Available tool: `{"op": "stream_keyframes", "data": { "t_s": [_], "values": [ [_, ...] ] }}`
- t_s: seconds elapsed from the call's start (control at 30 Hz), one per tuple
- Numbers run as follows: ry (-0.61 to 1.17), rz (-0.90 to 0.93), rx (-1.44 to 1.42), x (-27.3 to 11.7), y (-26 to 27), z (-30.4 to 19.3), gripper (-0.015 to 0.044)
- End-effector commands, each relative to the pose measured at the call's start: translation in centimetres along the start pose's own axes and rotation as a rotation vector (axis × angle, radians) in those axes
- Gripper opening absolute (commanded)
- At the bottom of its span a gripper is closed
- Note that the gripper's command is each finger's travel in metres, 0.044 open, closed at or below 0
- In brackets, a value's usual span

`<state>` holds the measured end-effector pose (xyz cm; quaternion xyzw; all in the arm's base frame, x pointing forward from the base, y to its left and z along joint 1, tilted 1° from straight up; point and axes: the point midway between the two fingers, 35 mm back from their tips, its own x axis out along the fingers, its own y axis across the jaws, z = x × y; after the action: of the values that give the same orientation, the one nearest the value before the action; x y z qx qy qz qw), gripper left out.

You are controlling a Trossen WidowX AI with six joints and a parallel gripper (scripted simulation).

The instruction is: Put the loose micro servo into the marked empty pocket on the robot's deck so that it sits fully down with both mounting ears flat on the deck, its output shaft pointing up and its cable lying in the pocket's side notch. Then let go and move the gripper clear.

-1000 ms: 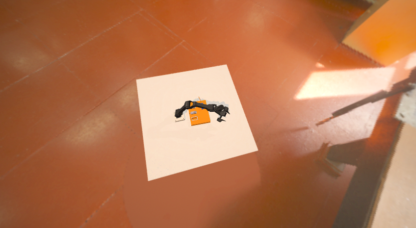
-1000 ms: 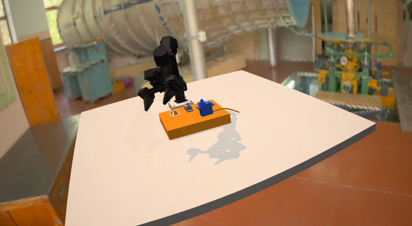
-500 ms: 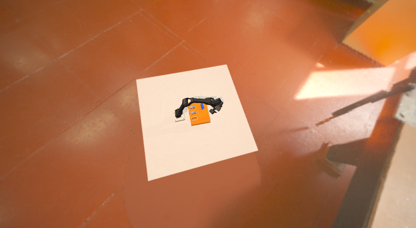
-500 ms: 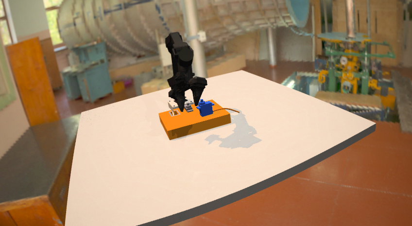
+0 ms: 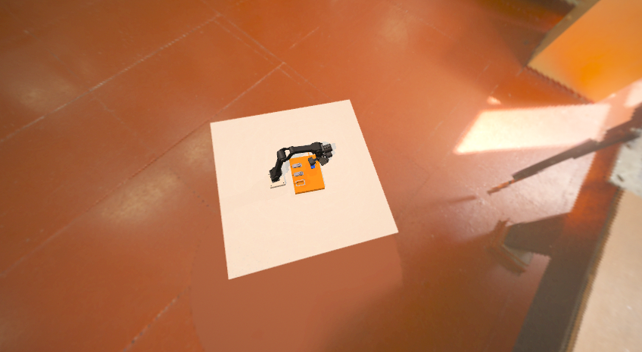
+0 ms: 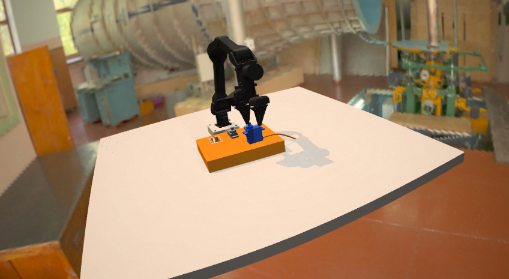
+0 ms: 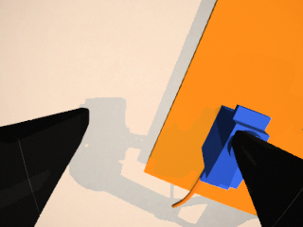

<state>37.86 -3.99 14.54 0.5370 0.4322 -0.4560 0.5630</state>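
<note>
The loose blue micro servo (image 5: 312,166) (image 6: 254,135) (image 7: 220,165) stands upright on top of the orange deck (image 5: 313,184) (image 6: 228,153) (image 7: 256,47), shaft up. Its orange cable (image 6: 275,134) (image 7: 191,191) runs out past the deck's edge. The marked pocket (image 6: 216,140) is empty inside its pale outline (image 5: 295,182), toward the deck's other end. My gripper (image 6: 254,124) (image 7: 164,127) is open and points down close to the servo, with nothing between its fingers. In the wrist view one finger overlaps the servo's top and hides part of it; the other finger appears over the table. Contact cannot be told.
Two grey servos (image 5: 297,165) (image 5: 298,173) sit in the deck in a row with the pocket; one grey servo (image 6: 232,132) shows in the exterior view. The arm's pale base plate (image 5: 278,185) (image 6: 213,128) is beside the deck. The pale table (image 5: 252,232) (image 6: 178,212) carries everything.
</note>
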Motion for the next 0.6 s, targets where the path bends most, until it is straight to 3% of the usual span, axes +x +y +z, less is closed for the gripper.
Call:
{"op": "stream_keyframes", "data": {
  "t_s": [0.0, 0.3, 0.57],
  "values": [
    [0.039, -0.094, 0.072, -0.8, -2.7, -2.3, 0.0440],
    [0.058, -0.192, 0.139, -1.4, -5.3, -4.1, 0.0440],
    [0.058, -0.192, 0.139, 1.1, -5.8, -4.3, 0.0440]
  ]
}}
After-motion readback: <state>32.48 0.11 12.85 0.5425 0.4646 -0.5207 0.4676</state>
